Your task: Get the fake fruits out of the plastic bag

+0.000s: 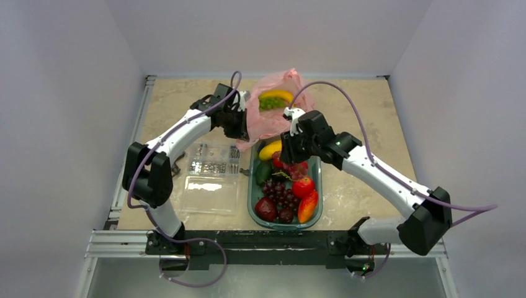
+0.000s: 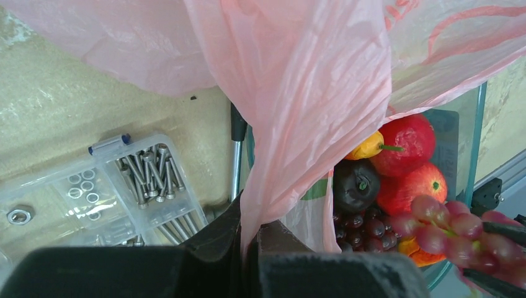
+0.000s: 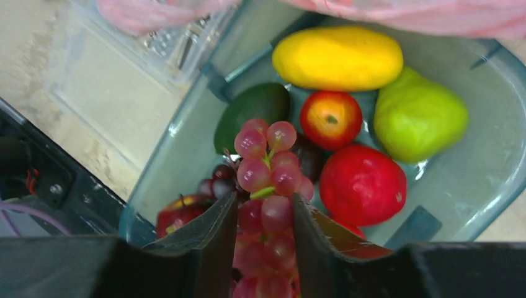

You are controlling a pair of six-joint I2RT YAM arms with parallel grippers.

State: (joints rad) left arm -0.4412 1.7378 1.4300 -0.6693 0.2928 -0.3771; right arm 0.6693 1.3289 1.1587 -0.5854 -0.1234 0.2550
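Pink crinkly plastic bag is clenched in my left gripper; my right gripper grasps a pale-red plastic grape bunch above the far end of the teal plastic tray.

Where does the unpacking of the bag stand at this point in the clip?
Done: several glossy plastic fruits, among them a red apple and a yellow oval fruit, lie in the blue-green plastic tray. In hand: the left gripper pinches the translucent pink plastic bag, while the right gripper holds a pale red grape bunch over the tray. Left: a curved yellow banana and a green grape bunch show inside the bag.
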